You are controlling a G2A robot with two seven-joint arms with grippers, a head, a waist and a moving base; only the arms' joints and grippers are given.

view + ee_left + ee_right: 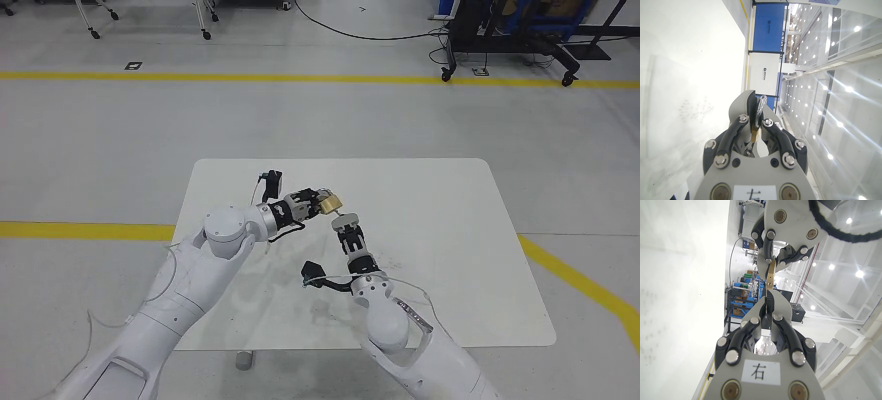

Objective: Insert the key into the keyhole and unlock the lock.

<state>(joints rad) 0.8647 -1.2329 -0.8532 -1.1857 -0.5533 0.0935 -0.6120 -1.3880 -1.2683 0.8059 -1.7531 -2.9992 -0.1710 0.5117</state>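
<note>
1. The lock (pixel 330 203), a small brass padlock, is held above the worktop (pixel 450 300), at the centre of the top view.
2. In the left wrist view, the lock's (pixel 755 133) brass body is seen low in the centre of the frame. Its silver shackle (pixel 761 107) is pinched between the two pads.
3. The left gripper (pixel 318 201) (pixel 759 106) is clamped on the lock, with its jaws drawn together on the shackle.
4. In the right wrist view, the lock (pixel 770 273) hangs just above the centre of the frame. The face bearing the keyhole (pixel 769 283) is turned toward the camera.
5. The key (pixel 765 307) is seen as a thin metal edge between the dark pads of the right gripper (pixel 767 300) (pixel 347 224), which is clamped on it.
6. The tip of the right gripper is placed right at the keyhole face. Whether the blade has entered cannot be told.
7. In the top view, the two grippers meet at the lock, the left from the left of the frame and the right from below.
8. The white worktop is bordered by grey floor, and a yellow line (pixel 300 77) is painted across the upper part of the frame.
</note>
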